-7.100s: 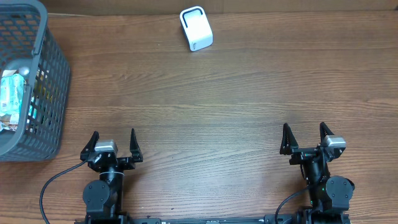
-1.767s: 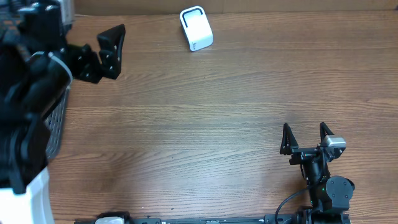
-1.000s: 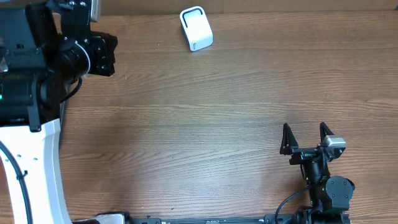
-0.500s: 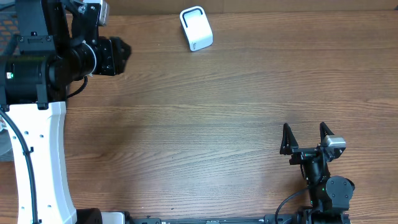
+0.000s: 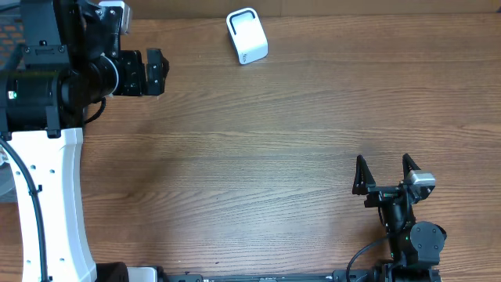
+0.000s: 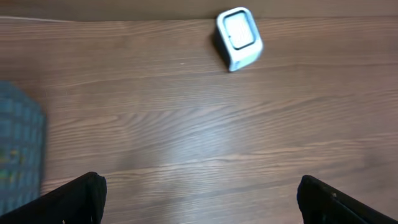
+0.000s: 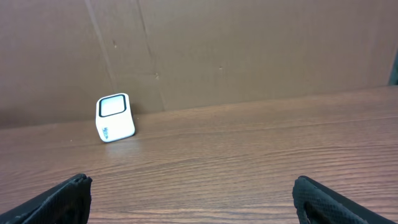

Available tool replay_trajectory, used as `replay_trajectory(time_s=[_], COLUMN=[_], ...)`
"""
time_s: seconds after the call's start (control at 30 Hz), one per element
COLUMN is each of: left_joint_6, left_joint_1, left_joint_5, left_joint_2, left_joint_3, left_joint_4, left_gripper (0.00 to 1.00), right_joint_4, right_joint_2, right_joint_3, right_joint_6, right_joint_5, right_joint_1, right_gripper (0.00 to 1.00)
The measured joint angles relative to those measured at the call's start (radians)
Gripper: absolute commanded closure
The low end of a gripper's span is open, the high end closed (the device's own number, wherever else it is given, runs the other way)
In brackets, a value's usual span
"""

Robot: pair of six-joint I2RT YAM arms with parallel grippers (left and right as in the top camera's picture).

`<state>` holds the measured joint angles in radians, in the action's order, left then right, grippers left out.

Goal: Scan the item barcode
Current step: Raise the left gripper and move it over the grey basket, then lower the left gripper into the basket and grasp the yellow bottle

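**Q:** Fig. legend, status: how far along is the scan?
**A:** Early, by my reading. No item is out on the table (image 5: 274,157), and nothing is presented to the scanner (image 5: 246,35). It's the white unit alone at the far edge.

**Q:** L side?
**A:** The left gripper (image 5: 156,72) hangs over the far-left of the table, near the basket (image 6: 15,137) and well apart from the scanner. In the wrist view its fingertips (image 6: 87,193) sit at opposite corners w/ bare wood btw them, so the jaws are spread wide and empty.

**Q:** R side?
**A:** The right gripper (image 5: 383,164) sits at the near-right edge, fingers spread, holding nothing.

**Q:** Where's the item, then?
**A:** Can't be made out. The left arm hides most of the basket in the overhead view. The wrist view gives only a blurred grey corner w/ a pale smudge. Presumably the item is in there.

**Q:** What's left?
**A:** Approx. everything: pick an item, carry it to the scanner, turn the barcode to the window. None of it's done yet.
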<state>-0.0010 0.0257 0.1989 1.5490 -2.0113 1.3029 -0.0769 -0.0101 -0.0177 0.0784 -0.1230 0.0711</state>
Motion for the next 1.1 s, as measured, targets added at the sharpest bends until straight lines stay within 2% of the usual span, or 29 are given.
replay_trajectory(time_s=[0.37,0.87,1.1], left_joint_6=[-0.034,-0.075,-0.074], left_joint_1=[0.050,0.476,0.600], left_joint_5=[-0.214,-0.243,-0.245], left_joint_2=[0.000,0.002,0.055], left_joint_3=[0.000,0.000,0.000], left_joint_4=[-0.042,-0.181,-0.183], left_gripper=[0.00,0.00,0.00], right_joint_4=[0.000,0.000,0.000], right_joint_2=[0.000,0.000,0.000], right_joint_3=[0.000,0.000,0.000], right_joint_6=[0.000,0.000,0.000], right_joint_5=[0.000,0.000,0.000], right_joint_1=[0.000,0.000,0.000], right_gripper=[0.00,0.00,0.00])
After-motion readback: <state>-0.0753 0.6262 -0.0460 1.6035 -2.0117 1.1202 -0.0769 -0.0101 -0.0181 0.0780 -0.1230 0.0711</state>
